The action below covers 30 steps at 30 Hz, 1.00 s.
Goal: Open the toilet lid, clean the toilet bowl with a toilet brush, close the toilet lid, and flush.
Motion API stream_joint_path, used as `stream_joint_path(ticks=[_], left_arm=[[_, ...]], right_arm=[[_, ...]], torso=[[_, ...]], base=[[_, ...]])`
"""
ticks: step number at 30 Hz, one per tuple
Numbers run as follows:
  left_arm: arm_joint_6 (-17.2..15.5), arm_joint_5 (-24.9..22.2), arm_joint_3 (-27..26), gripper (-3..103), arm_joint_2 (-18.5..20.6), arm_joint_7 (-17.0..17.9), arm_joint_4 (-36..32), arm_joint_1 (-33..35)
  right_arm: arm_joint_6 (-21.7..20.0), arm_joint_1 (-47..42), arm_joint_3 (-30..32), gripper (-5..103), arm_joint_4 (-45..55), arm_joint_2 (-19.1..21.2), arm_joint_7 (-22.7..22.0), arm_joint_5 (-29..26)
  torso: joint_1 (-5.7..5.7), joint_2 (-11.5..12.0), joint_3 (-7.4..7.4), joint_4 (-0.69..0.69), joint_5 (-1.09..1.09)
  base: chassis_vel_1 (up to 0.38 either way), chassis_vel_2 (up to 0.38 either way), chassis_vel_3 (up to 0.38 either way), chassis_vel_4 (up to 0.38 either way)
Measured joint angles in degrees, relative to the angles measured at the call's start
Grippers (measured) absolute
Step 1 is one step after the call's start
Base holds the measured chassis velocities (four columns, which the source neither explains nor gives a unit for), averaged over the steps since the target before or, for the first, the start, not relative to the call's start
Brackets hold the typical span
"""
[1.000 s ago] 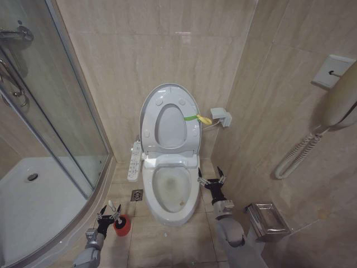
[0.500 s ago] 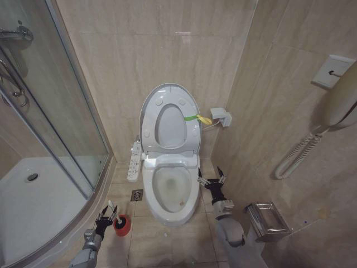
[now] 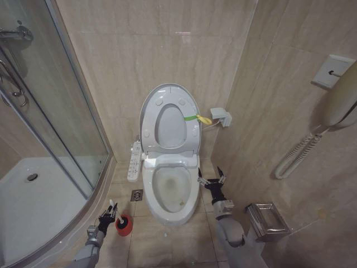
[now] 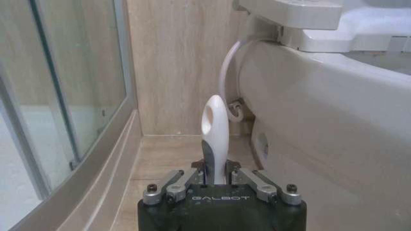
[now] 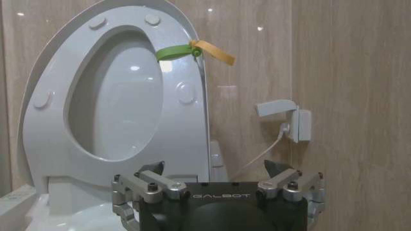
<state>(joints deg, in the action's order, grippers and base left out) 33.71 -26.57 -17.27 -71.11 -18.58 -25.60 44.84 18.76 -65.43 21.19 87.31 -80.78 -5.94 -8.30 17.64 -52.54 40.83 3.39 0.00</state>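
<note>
The toilet lid [image 3: 170,120] [image 5: 115,96] stands upright against the wall, underside facing me, with a green-yellow strap [image 3: 196,118] at its edge. Below it the toilet bowl [image 3: 172,195] lies uncovered, with brownish marks inside. A red holder [image 3: 124,225] stands on the floor to the left of the bowl. My left gripper [image 3: 110,214] [image 4: 215,169] is just above the holder, shut on the white handle of the toilet brush [image 4: 215,127]; the bristle head is hidden. My right gripper [image 3: 212,180] [image 5: 214,168] hangs open beside the bowl's right side, holding nothing.
A glass shower enclosure [image 3: 61,111] with a white tray [image 3: 33,201] fills the left. A long button panel [image 3: 134,161] sticks out from the seat's left side, and a floor drain [image 3: 136,195] lies near it. A metal paper holder [image 3: 268,219] and wall phone [image 3: 340,95] line the right wall.
The left gripper's fingers, spread beside the red holder a second ago, have shut on the brush handle. The right arm has not moved.
</note>
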Motion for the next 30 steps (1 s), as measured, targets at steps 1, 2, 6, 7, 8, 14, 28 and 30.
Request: stream_joint_path(ticks=[1,2,6,7,8,14,28,30], left_arm=[[0.0,0.45,-0.1,19,0.1,0.06,-0.72,0.46],[-0.14,1.14,-0.11,19,0.39,0.53,-1.88,1.15],[-0.91,2.91,-0.09,19,1.79,2.49,-6.01,3.33],[-1.43,3.14,-0.03,19,2.51,3.36,-8.0,4.28],[-1.89,3.24,0.01,19,3.13,3.89,-9.63,5.02],[-3.21,4.35,-0.45,19,5.61,5.99,-15.63,8.09],[-3.1,5.09,-1.5,19,6.27,10.95,-25.38,13.56],[-3.42,5.0,-1.36,19,6.11,11.22,-26.96,14.37]], right_arm=[[0.0,0.0,0.0,100,0.0,0.0,0.0,0.0],[0.0,0.0,0.0,100,0.0,0.0,0.0,0.0],[0.0,0.0,0.0,100,0.0,0.0,0.0,0.0],[0.0,0.0,0.0,100,0.0,0.0,0.0,0.0],[0.0,0.0,0.0,100,0.0,0.0,0.0,0.0],[0.0,0.0,0.0,100,0.0,0.0,0.0,0.0],[0.0,0.0,0.0,100,0.0,0.0,0.0,0.0],[0.0,0.0,0.0,100,0.0,0.0,0.0,0.0]], torso=[[0.0,0.0,0.0,0.0,0.0],[0.0,0.0,0.0,0.0,-0.02],[0.0,0.0,0.0,-0.01,-0.01],[0.0,0.0,0.0,0.0,-0.01],[0.0,0.0,0.0,-0.01,-0.01],[0.0,0.0,0.0,-0.01,0.0],[0.0,0.0,0.0,0.0,0.0],[0.0,0.0,0.0,0.0,0.0]], base=[[0.0,0.0,0.0,0.0],[0.0,0.0,0.0,0.0],[0.0,0.0,0.0,0.0],[0.0,0.0,0.0,0.0],[0.0,0.0,0.0,0.0],[0.0,0.0,0.0,0.0],[0.0,0.0,0.0,0.0],[0.0,0.0,0.0,0.0]])
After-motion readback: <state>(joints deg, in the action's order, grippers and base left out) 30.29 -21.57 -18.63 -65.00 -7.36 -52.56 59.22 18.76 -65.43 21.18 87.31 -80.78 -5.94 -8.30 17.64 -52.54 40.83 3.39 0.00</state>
